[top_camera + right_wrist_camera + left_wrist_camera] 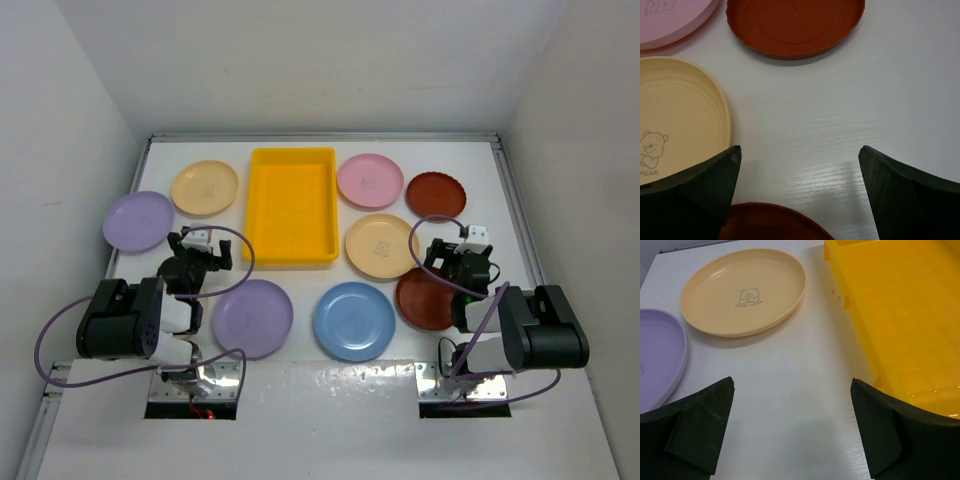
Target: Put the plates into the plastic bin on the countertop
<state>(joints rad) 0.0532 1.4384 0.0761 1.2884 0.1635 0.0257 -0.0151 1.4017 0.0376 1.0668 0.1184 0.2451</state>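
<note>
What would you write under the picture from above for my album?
Eight plates lie around an empty yellow bin while the left arm and right arm wait nearby.

Even, diffuse overhead light floods the white countertop (303,285) in the top view, greying the white enclosure walls (330,70) and leaving only thin, soft shadows; glare flares off the metal base plates (205,377) at 6 o'clock. At the left wrist, a round cream-yellow plastic plate (742,290) casts a soft shadow along its 6 o'clock rim, and glints dot the bright yellow plastic bin (855,315) at 4 o'clock. The dark fingers (700,425) of the left gripper (792,381) loom soft-edged at 5 and 7 o'clock
</note>
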